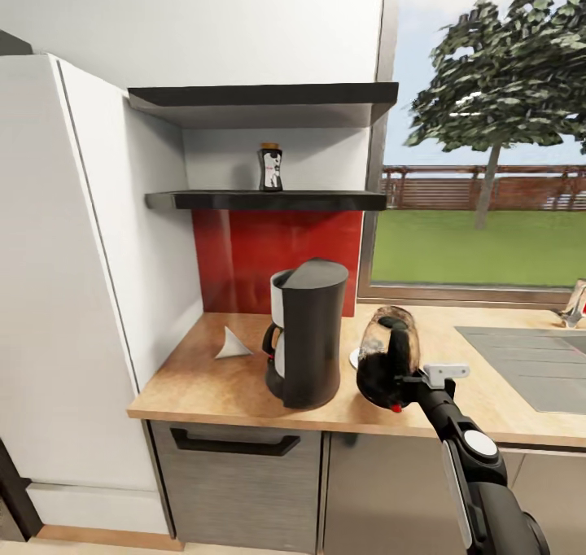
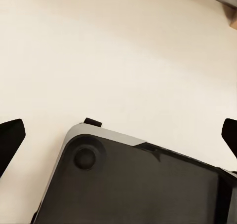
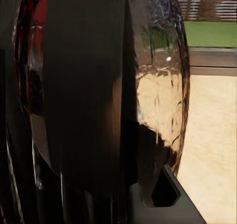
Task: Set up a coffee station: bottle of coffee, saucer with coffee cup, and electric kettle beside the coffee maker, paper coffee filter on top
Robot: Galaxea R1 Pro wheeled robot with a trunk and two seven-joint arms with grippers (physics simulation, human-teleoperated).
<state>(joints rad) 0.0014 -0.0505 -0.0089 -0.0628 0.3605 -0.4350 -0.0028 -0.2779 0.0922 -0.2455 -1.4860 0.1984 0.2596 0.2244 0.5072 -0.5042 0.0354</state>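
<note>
The electric kettle (image 1: 387, 360) is in your right gripper (image 1: 404, 380), which seems closed on its black handle, though the fingertips hide behind the glass. It hangs near the countertop's (image 1: 203, 384) front edge, just right of the coffee maker (image 1: 309, 335). It is about upright: base (image 1: 378, 392) down, top up. I cannot tell whether the base touches the wood.

Keep your wrist as it is, with the base about level, while lowering it, or it will land on an edge and topple. Set it down apart from the coffee maker, and mind the white plate edge (image 1: 355, 358) showing behind the kettle.

The paper coffee filter (image 1: 233, 344) lies near the back left corner; the bottle of coffee (image 1: 270, 167) stands on the shelf (image 1: 268, 200). Your left gripper's fingers (image 2: 10, 137) are spread, holding nothing.
</note>
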